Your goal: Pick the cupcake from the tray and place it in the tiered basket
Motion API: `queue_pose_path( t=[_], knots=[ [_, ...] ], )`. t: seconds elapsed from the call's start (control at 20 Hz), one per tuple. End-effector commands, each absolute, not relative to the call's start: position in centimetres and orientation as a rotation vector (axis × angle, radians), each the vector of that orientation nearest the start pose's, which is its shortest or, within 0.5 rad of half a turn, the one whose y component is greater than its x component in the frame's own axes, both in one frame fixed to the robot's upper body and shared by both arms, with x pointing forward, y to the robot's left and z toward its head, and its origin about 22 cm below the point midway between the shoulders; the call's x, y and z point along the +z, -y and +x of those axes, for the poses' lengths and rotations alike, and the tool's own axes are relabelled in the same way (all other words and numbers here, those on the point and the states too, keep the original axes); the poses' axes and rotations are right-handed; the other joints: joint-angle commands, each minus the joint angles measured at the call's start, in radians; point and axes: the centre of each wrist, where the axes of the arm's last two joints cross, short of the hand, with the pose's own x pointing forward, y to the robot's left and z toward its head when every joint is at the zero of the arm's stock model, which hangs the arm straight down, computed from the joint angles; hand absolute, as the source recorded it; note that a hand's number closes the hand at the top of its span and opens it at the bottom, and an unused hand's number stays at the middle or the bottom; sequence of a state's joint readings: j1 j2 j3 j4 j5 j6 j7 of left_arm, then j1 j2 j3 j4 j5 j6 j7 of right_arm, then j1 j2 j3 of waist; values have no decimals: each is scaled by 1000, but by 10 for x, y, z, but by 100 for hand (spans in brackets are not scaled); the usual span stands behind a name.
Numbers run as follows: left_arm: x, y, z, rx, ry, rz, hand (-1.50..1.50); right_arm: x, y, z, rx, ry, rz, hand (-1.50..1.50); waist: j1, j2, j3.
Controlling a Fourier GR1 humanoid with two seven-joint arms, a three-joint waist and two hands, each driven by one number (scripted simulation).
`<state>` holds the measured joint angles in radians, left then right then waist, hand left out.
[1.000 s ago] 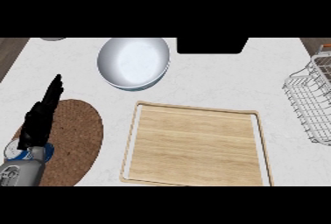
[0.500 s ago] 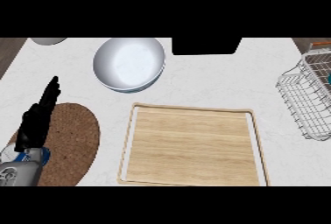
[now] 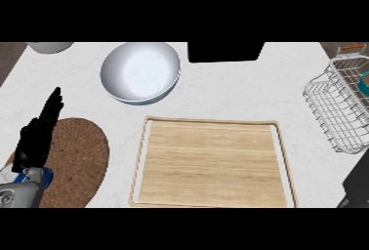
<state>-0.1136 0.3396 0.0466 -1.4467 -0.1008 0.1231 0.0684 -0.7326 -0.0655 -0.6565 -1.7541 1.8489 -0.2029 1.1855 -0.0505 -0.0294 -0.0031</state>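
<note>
Tray (image 3: 213, 163) sits right in the middle of your view, a pale wooden square with a raised lip, lying flat on the white surface (image 3: 238, 88), and its board shows only bare wood. You can't spot the cupcake anywhere on it. Look to the tray's right and you have the tiered basket (image 3: 333, 114), white wire, running off the view's edge. Something teal and orange (image 3: 364, 80) peeks through its upper wires at the very edge, too cut off for you to say what it is, so you cannot tell where the cupcake is.

Left of the tray, your left hand (image 3: 36, 139) stands over a round brown mat (image 3: 75, 166), fingers straight and pointing up the view, relaxed and holding nothing. Its grey forearm (image 3: 18, 195) comes in at the lower left corner. The mat lies just beside the tray's left rim, not touching it.

Beyond the tray, a wide white bowl (image 3: 140, 71) rests on the surface, slightly to the left. Right of the bowl, a black block (image 3: 225, 51) sits at the far edge. A pale rounded thing (image 3: 51, 47) shows in the far left corner, mostly cut off. Your right hand shows nowhere in this view.
</note>
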Motion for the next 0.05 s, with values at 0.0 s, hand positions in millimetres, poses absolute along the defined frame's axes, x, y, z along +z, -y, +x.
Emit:
queue_pose_path(
  t=[0.0],
  knots=[
    [34, -303, 276, -214, 1508, 470, 0, 227, 290, 261, -1001, 606, -1709, -150, 10, 7, 3]
  ],
)
